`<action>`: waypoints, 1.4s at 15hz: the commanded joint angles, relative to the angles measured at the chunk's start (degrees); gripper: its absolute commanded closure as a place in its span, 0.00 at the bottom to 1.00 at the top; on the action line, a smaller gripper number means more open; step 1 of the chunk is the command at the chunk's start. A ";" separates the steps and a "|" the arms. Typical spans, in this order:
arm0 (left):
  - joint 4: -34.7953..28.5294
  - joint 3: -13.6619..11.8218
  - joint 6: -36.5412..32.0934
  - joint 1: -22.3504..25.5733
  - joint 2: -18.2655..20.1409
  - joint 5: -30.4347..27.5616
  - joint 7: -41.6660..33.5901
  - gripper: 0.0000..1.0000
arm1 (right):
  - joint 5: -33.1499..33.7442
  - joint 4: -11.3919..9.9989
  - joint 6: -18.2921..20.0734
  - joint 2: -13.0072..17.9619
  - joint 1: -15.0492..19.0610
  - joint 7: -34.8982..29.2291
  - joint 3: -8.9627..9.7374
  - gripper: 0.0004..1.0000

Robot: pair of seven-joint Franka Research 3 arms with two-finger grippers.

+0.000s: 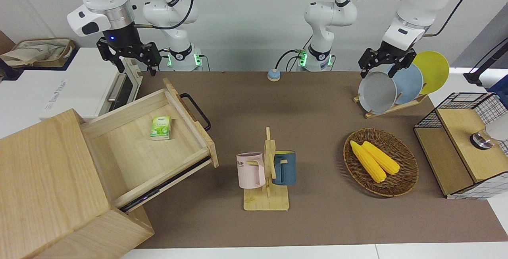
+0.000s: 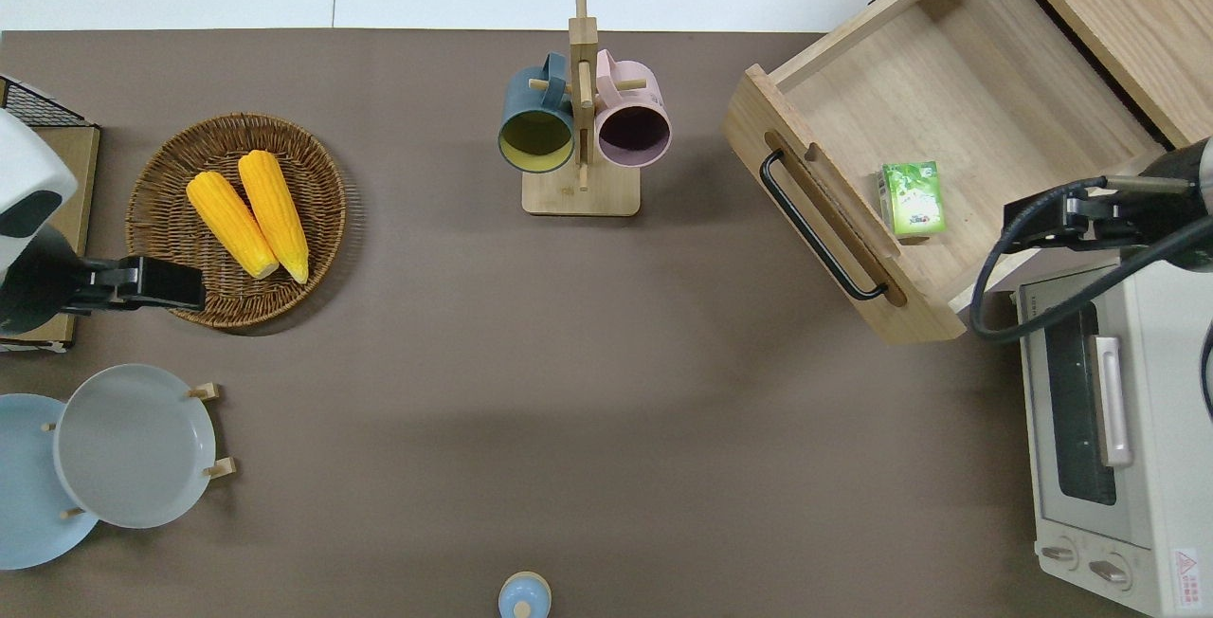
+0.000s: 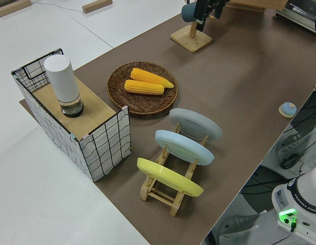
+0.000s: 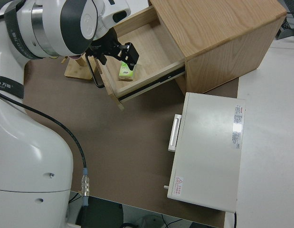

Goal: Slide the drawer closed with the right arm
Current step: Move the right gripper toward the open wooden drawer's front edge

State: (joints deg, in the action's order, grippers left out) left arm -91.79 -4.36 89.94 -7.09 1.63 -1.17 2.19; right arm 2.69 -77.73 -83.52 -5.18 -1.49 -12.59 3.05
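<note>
The drawer [image 1: 131,147] stands pulled far out of the pale wooden cabinet [image 1: 47,171] at the right arm's end of the table. Its black bar handle [image 1: 196,110] faces the table's middle. A small green pack [image 1: 160,128] lies inside it. My right gripper [image 1: 136,68] hangs open in the air. In the overhead view the right gripper [image 2: 1019,220] is over the drawer's [image 2: 995,106] side wall nearest the robots, close to the green pack [image 2: 912,198] and apart from the handle [image 2: 815,225]. My left gripper [image 1: 383,68] is parked and open.
A white toaster oven [image 2: 1128,428] stands beside the drawer, nearer to the robots. A mug rack [image 1: 266,171] stands mid-table. A wicker basket [image 1: 408,179] holds two corn cobs. A plate rack [image 1: 397,84] and a wire-mesh box [image 1: 464,143] are at the left arm's end.
</note>
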 commanded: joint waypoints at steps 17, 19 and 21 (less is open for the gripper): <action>0.12 -0.21 -0.82 -0.21 0.48 0.73 -0.08 0.00 | -4.36 1.62 5.03 -0.35 -0.88 -16.73 -0.15 0.88; 0.12 -0.21 -0.82 -0.21 0.48 0.73 -0.08 0.00 | -6.37 1.36 5.03 -0.35 -1.58 -22.27 -0.06 0.99; 0.12 -0.21 -0.82 -0.21 0.48 0.73 -0.08 0.00 | -6.47 1.27 4.95 -0.35 -2.02 -23.96 0.11 1.00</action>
State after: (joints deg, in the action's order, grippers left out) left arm -91.79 -4.36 89.94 -7.09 1.63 -1.17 2.19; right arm -1.78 -77.20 -79.43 -5.20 -2.73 -32.01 3.15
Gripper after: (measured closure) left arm 0.000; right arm 0.987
